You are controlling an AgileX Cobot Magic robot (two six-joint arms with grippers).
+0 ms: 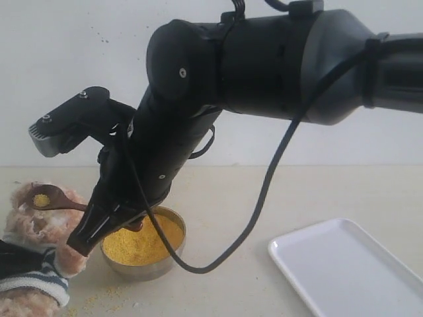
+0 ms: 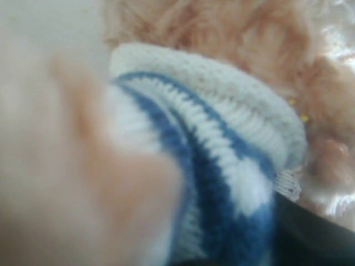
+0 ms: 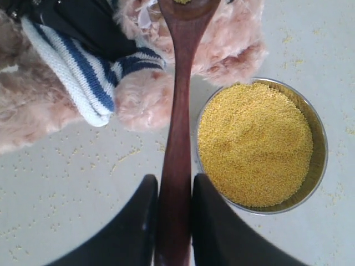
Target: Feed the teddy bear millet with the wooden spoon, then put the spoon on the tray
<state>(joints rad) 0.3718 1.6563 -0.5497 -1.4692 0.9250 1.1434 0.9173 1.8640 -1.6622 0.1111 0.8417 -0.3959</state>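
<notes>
Beige tabletop (image 1: 225, 290) fills the lower part of the exterior view, sprinkled along its near edge with stray yellow grains (image 1: 99, 297). At the near left corner lies the teddy bear (image 1: 33, 228), light-brown and fluffy, its navy-and-white striped shirt (image 2: 222, 166) showing at the very edge. The left wrist view is filled by that shirt and fur, blurred and very close, so I cannot tell how the left gripper's jaws stand.

Just beside the bear, toward the middle of the near edge, stands a small round steel bowl (image 1: 142, 269) heaped with millet (image 1: 142, 243). At the near right corner, well apart from the bowl, lies the white tray (image 1: 344, 264) with nothing on it.

Above the bowl the right arm (image 1: 264, 59) reaches across from the right side of the table, a black cable (image 1: 264, 191) looping down from it past the bowl. The right gripper (image 3: 175, 185) has its two black fingers closed narrowly on the handle of the wooden spoon (image 1: 59, 201) – one finger on each side, touching the wood. The spoon points away from the gripper to the bear's head, and its small oval bowl carries a little millet, right up against the fur.

Beyond the far edge of the table rises a plain white wall (image 1: 66, 66).
</notes>
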